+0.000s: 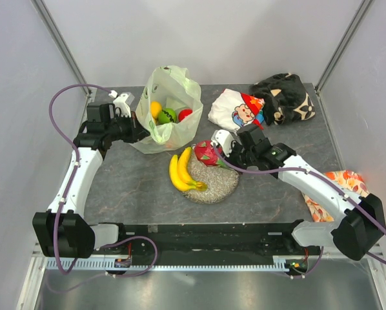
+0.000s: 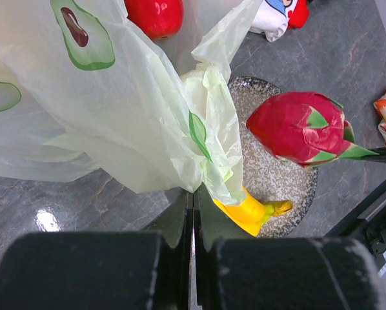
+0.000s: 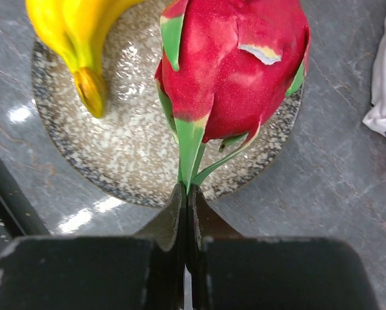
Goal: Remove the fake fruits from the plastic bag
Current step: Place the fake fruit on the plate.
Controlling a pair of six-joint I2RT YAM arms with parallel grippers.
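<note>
grey table (image 1: 135, 187), white walls (image 1: 212, 39); left jaws grip bag (image 1: 172, 79), right jaws dragon fruit (image 1: 207, 154)

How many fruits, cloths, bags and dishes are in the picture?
Fruits: 5, namely banana bunch, dragon fruit, yellow fruit, green fruit, red fruit
Cloths: 3, namely cartoon cloth, black cloth, orange cloth
Bags: 1, the plastic bag
Dishes: 1, the speckled dish
Total: 10. The bag may hide more.

A dark grey, marble-veined table (image 1: 141, 187) sits inside pale, plain walls (image 1: 212, 39) (metal posts (image 1: 59, 40) slant at both far corners), its surface catching soft white glare.
</note>
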